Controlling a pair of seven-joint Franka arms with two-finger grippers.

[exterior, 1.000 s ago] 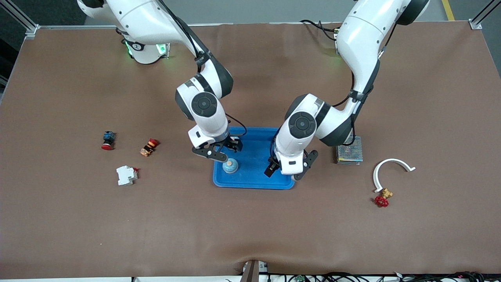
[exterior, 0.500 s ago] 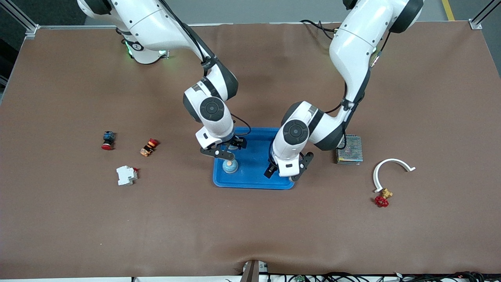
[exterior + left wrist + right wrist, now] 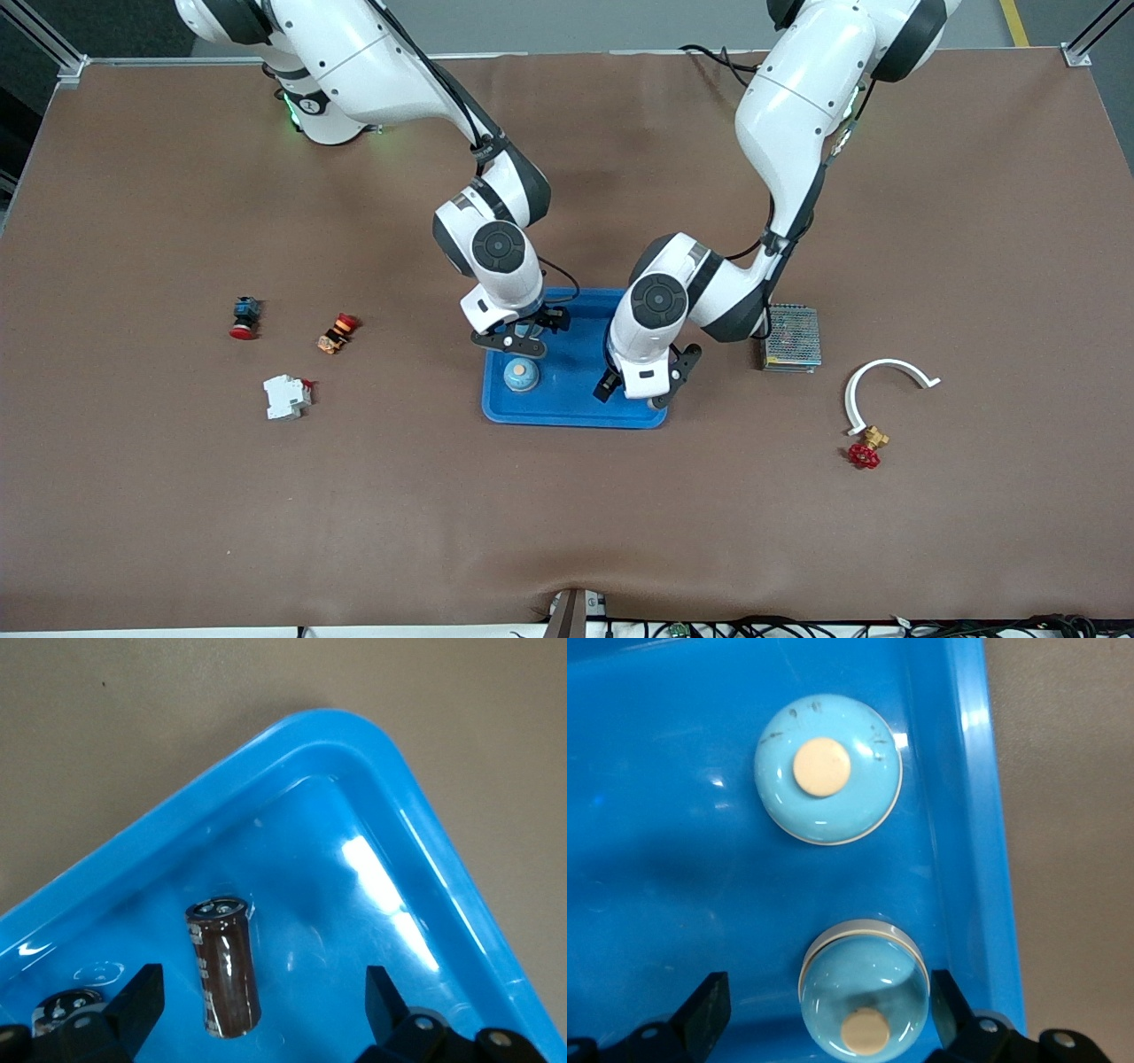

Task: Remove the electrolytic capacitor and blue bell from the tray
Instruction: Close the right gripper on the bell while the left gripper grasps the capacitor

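Over the tray (image 3: pixel 576 416) in the middle of the counter (image 3: pixel 567 523), both tools hang wide open and empty, so you've got nothing gripped yet.

The left tool (image 3: pixel 642 387) is over the tray corner nearest the camera at the left arm's end, straddling a brown electrolytic capacitor (image 3: pixel 222 967) that seems to lie on its side. There's a second capacitor (image 3: pixel 60 1006) right by one finger, so if you come down a bit off you'll likely knock one of them and it'll roll.

The right tool (image 3: pixel 518 339) is lined up on a blue bell (image 3: pixel 865 990) close to the rim, with another bell (image 3: pixel 829 769) just beside it. I'd guess the outer finger could land on the rim, and the smooth dome could squirt out.

The two wrists are also close together, so lift straight up before swinging.

For room, the counter nearer the camera is bare. Mind the silver mesh box (image 3: pixel 791 337) near the tray.
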